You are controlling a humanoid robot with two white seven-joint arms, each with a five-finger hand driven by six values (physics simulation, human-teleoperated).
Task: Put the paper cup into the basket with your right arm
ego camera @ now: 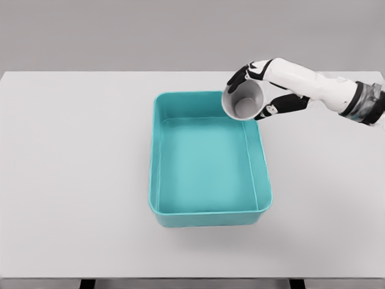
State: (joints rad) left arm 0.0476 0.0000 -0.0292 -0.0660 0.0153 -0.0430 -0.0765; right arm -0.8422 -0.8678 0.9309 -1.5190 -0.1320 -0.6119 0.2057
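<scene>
From my remote station: teal basket (210, 161), open-topped, resting on the white table (72, 180). Above the basket's far right corner I see the paper cup (243, 100), tilted so its mouth faces the camera, gripped around its wall by the curled fingers of the right hand (264, 90).
</scene>
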